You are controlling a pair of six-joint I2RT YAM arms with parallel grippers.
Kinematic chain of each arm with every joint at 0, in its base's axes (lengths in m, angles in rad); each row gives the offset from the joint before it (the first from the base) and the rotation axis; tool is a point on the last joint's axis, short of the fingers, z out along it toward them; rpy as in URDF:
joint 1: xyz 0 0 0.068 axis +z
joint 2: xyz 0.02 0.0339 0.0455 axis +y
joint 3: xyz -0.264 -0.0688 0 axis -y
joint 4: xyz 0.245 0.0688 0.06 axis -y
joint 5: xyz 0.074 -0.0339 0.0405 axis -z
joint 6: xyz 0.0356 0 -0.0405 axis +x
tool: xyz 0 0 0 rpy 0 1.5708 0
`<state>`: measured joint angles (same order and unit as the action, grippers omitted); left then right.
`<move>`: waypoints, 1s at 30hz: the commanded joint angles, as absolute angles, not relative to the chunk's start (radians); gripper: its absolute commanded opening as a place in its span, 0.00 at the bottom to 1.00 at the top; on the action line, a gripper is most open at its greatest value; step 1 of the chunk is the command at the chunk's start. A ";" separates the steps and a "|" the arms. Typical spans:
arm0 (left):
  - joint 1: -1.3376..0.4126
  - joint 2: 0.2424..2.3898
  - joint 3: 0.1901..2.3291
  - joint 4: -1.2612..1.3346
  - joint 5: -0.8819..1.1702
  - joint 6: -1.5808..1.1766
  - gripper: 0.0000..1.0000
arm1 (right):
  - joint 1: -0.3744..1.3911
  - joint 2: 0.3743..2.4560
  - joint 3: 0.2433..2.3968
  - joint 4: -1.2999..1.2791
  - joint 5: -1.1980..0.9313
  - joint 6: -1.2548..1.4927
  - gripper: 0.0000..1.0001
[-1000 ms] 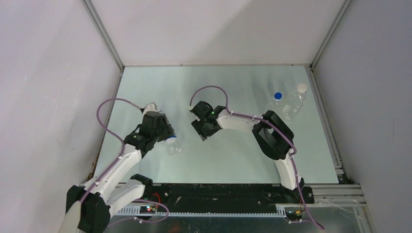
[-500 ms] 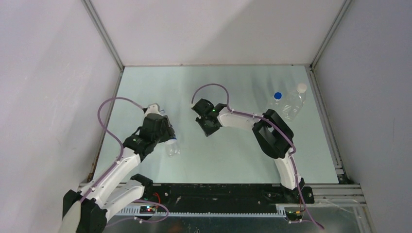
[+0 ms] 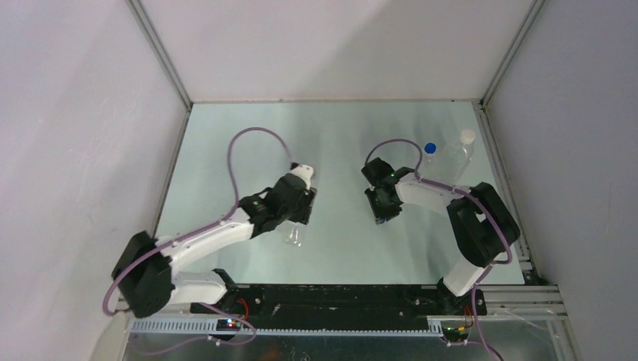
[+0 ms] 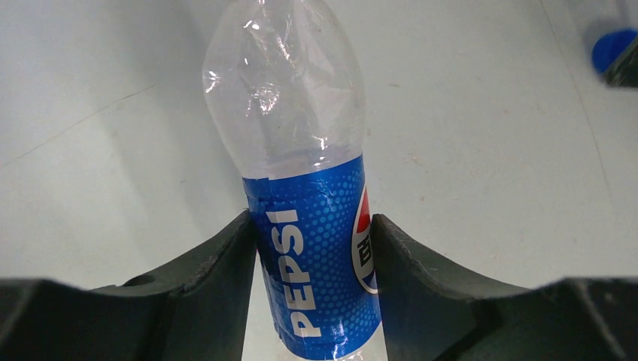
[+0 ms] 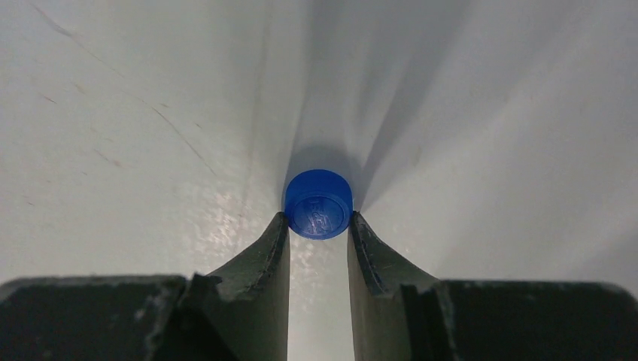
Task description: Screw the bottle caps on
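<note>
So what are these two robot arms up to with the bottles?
They are putting caps on bottles. The left arm has its jaws clamped around the label of a Pepsi bottle, near the middle of the table. The right arm pinches a small blue cap at the tips of its jaws, well apart from that bottle, so the cap is not on yet. A white-capped bottle and a blue-capped bottle sit at the far right.

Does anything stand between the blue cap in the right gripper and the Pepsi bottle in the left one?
Nothing visible does. Between the blue cap in the right gripper and the Pepsi bottle in the left gripper lies only bare table. The two other bottles are at the far right, off that path.
</note>
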<state>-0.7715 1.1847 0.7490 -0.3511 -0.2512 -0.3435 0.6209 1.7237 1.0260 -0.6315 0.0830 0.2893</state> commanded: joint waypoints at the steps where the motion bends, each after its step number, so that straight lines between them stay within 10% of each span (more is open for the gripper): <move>1: -0.867 1.340 0.831 -0.318 -0.241 -0.199 0.58 | 0.587 1.642 0.946 -0.608 0.063 0.327 0.19; 30: -0.919 1.587 0.922 -0.446 -0.351 -0.502 0.84 | 0.539 1.496 0.887 -0.568 -0.062 0.333 0.56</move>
